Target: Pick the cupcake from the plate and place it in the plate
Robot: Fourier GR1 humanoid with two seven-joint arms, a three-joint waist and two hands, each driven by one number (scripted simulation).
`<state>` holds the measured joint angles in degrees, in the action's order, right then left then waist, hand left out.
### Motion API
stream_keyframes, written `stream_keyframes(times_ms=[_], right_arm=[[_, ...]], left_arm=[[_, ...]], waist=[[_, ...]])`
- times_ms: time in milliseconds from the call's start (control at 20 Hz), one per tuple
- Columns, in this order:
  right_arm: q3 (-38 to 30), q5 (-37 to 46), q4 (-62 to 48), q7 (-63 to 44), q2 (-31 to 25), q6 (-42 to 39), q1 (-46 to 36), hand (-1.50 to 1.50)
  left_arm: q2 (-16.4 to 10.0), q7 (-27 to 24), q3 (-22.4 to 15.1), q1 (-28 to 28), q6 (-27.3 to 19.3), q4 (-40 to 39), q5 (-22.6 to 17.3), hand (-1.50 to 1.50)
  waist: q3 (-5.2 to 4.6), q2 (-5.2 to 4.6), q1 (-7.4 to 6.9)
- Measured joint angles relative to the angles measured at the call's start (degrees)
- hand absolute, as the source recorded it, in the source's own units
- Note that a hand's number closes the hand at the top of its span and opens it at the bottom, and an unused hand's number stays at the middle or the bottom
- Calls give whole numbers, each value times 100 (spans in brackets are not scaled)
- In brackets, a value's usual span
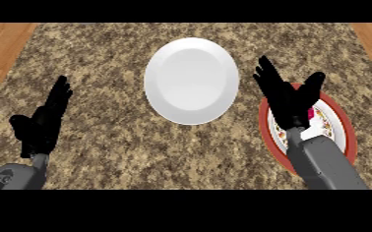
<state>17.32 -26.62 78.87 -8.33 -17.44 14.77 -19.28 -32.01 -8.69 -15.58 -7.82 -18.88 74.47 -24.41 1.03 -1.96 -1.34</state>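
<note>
**Right robot hand open over the red plate, cupcake mostly hidden beneath it**

The speckled brown granite counter [109, 64] fills nearly the whole head view, with strips of orange-brown wood [13, 42] showing at its far left and far right corners. The large plain white round plate [191, 81] lies in the middle, just to the left of the right robot hand and well to the right of the left robot hand; nothing rests on it.

The red-rimmed round plate with a patterned white centre [343, 125] sits directly under the right robot hand and its grey forearm, which cover much of it.

The black right robot hand [289, 102] is over the far-left part of that plate, fingers straight and spread apart with the thumb held wide, curled round nothing. The black left robot hand [42, 120] rests open near the view's left edge, fingers straight and together, pointing away.

Of the cupcake [312, 114] only a small pink patch shows, on the red-rimmed plate just beside the right robot hand's wrist, below its thumb. Whether the hand touches it cannot be told.
</note>
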Motion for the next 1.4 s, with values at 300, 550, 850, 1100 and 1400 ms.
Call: stream_keyframes(times_ms=[300,550,850,1100,1400], right_arm=[[143,668,-461,768,20,-267,-874,150],[849,2517,-1256,462,-817,594,-1026,-150],[561,2863,-1724,1551,346,2324,-650,-150],[197,2893,-1533,2410,515,2702,-379,-150],[465,3748,-849,868,-361,2670,-372,-150]], left_arm=[[-174,101,-21,-614,168,504,202,0],[-186,155,-90,-868,348,756,188,0],[-210,596,-88,-1104,351,1134,174,0],[-183,660,61,-905,464,1332,217,0],[-282,809,301,-820,619,1423,226,0]], waist=[[-71,126,-45],[-153,172,-35],[-98,172,28],[-98,192,93],[-118,245,179]])
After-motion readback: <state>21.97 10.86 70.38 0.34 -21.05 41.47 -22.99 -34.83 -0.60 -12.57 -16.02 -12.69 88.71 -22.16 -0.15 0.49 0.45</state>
